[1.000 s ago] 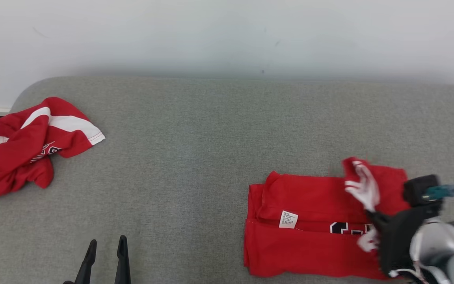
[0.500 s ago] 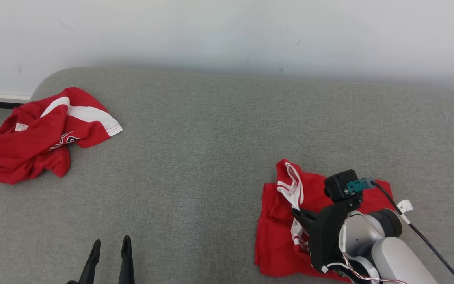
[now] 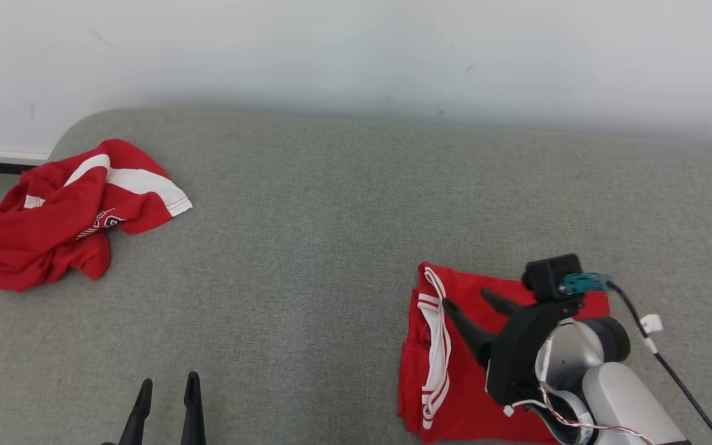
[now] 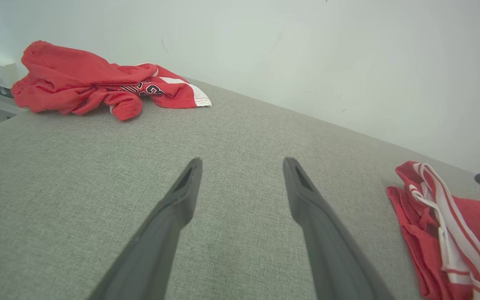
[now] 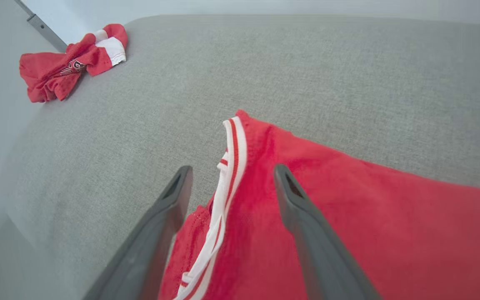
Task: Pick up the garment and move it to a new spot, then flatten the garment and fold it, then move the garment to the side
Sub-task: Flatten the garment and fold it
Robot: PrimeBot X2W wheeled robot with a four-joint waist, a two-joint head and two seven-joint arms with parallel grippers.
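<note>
Lab-like rm: grey pad (image 3: 331,216), white wall (image 3: 356,49)

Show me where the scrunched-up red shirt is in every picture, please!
Head view: the scrunched-up red shirt lies at the far left, on a corner of the grey cushion.
Left wrist view: it sits at the upper left, near the wall.
Right wrist view: it is small, in the top left corner.
Shared landmark: the folded red garment with white trim.
</note>
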